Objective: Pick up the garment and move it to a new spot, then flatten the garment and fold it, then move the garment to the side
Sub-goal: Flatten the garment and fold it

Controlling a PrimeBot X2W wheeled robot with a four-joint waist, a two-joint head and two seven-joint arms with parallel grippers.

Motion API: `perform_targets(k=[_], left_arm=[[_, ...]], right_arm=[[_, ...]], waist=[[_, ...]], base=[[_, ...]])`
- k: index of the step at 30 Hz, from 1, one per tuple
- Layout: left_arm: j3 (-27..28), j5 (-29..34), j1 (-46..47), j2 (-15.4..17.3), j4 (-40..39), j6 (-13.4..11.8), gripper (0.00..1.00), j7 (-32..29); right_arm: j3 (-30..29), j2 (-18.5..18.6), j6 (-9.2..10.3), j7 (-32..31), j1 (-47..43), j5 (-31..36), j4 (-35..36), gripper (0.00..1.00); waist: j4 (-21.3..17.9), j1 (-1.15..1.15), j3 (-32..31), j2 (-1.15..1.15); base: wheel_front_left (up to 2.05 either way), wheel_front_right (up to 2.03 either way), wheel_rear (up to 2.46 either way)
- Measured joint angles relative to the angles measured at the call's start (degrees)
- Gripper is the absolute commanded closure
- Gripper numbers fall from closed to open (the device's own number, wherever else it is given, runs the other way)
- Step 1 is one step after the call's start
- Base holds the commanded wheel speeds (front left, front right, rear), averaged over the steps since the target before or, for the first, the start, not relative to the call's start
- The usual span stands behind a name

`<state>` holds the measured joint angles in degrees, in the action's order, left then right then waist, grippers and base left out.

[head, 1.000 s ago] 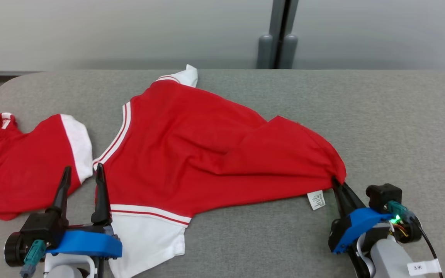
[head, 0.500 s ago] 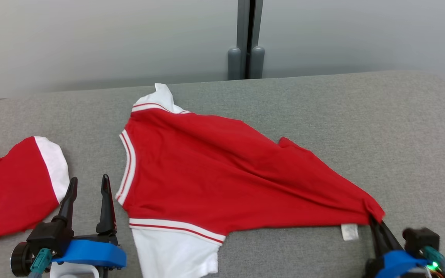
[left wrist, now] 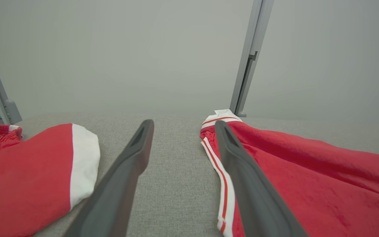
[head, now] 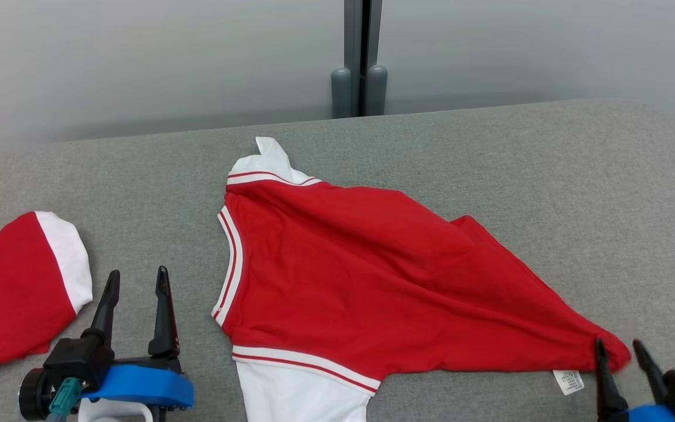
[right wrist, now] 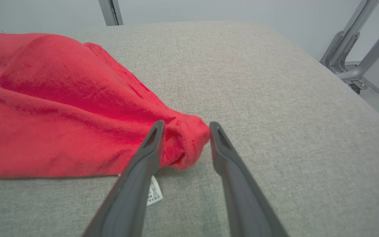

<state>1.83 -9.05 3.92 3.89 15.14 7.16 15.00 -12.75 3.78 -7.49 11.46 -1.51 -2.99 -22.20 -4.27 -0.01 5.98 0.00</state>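
Note:
The garment [head: 372,281] is a red shirt with white striped trim, spread across the grey padded table [head: 548,176] and drawn out to a point at the lower right. My right gripper [head: 617,346] is open at that point. In the right wrist view the bunched hem corner [right wrist: 189,141] lies loose between the parted fingers of the right gripper [right wrist: 186,126], with a white label [right wrist: 153,194] beside it. My left gripper [head: 138,272] stands open over bare table, just left of the shirt's striped edge [left wrist: 224,184].
A second red and white garment [head: 9,293] lies at the table's left edge, apart from the shirt. A grey post [head: 360,58] stands behind the table. Metal frame legs [right wrist: 357,49] show past the table's right end.
The right gripper has opened and let go of the hem corner after dragging the shirt rightward, away from the other garment. The head camera has turned, shifting the whole picture.

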Motion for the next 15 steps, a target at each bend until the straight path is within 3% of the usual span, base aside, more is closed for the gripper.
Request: perform_targets(k=[8, 15], left_arm=[[0.4, 0.07, 0.18, -0.01, -0.22, 0.05, 0.0, 0.0], [0.18, 0.43, 1.4, 0.03, -0.3, 0.09, 0.0, 0.0]], right_arm=[[3.01, 0.81, 0.0, -1.6, 5.66, 1.14, 9.15, 0.0], [11.63, 3.81, 0.0, -4.53, 18.8, 0.82, 8.54, 0.0]], waist=[[0.72, 0.0, 0.64, 0.0], [1.82, 0.0, 2.29, 0.0]], base=[[0.0, 0.0, 0.0], [0.0, 0.0, 0.0]])
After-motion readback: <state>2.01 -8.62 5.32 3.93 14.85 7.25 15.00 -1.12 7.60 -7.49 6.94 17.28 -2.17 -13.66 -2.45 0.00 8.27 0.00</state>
